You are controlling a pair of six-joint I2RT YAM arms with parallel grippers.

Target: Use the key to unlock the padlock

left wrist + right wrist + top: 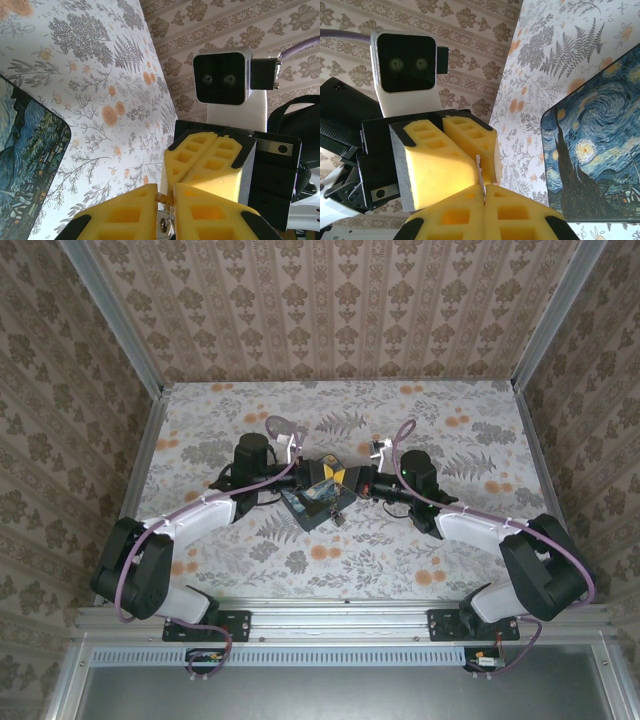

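Right wrist view: my right gripper [484,190] pinches the thin, stiff key [479,171], while my left gripper [166,201] closes above the tiny, hard, probably slippery padlock [161,197].

Soft, even light fills the overhead view: the bench [340,560] is bright, with only faint, short shadows under the arms [200,515] and no glare. The walls [340,310] splay outward toward the frame edges. In the wrist views the yellow pads [125,215] nearest the lens are slightly soft and the bench print is crisp. White casing [305,222] at the left view's lower right is washed out.
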